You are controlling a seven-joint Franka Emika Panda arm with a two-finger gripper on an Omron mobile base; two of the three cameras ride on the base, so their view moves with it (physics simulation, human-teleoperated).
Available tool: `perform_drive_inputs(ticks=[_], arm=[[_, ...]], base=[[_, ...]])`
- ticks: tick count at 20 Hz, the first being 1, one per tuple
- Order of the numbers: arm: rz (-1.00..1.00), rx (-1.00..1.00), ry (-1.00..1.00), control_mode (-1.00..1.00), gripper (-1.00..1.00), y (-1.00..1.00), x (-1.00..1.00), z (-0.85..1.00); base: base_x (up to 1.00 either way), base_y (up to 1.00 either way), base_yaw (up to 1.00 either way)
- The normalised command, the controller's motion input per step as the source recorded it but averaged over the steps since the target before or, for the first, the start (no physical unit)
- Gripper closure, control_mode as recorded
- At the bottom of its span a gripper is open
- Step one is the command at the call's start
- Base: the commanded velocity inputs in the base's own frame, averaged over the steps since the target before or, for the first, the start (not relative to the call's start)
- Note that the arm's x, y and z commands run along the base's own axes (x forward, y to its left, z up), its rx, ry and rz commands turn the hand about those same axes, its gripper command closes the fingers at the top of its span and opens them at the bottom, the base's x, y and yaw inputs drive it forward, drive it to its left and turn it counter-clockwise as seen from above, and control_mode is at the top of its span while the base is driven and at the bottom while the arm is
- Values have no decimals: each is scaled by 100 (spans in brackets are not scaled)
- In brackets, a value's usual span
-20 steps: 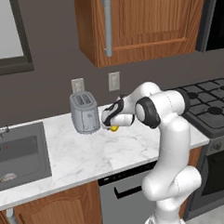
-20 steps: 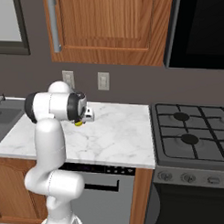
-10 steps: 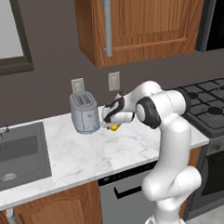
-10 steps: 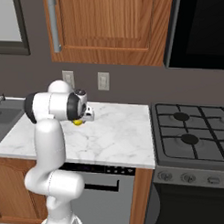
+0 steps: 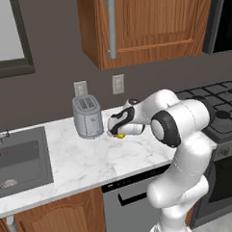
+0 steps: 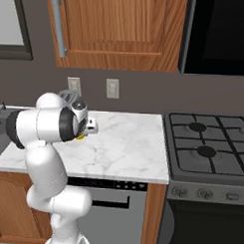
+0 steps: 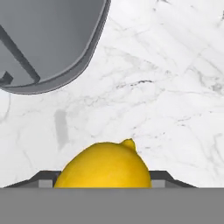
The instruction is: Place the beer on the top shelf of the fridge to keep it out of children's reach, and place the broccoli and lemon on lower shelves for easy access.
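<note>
— The arm has drawn back since a second ago: the claw (image 5: 120, 133) has stayed low over the bench (image 5: 91, 160), jaws a shade tighter.

— Where is the lemon (image 7: 104, 167)?

— Right between the fingers, which flank it on both sides in the hand view. In the left base view it peeks out yellow under the hand, just beside the toaster (image 5: 88, 116).

— Shapes and surfaces?

— Smooth bright yellow oval with a small nipple at one end; the bench is white marble with grey veins; the toaster is rounded grey metal.

— And the claw?

— Closed narrowly on the lemon, gripping it.
</note>
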Motion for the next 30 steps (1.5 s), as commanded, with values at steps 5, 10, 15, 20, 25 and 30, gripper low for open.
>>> perform_drive_inputs(ticks=[5,10,15,20,25,30], arm=[[4,0,-25,-100,100,-15,-84,71],[0,0,-6,-100,100,-30,-71,98],[0,0,0,-100,100,-44,-57,100],[0,0,4,-100,100,-47,-46,100],[0,-4,14,-100,100,-43,-59,93],[0,-5,12,-100,100,-31,-81,64]], base=[[0,0,0],[0,0,0],[0,0,0],[0,0,0],[0,0,0],[0,0,0]])
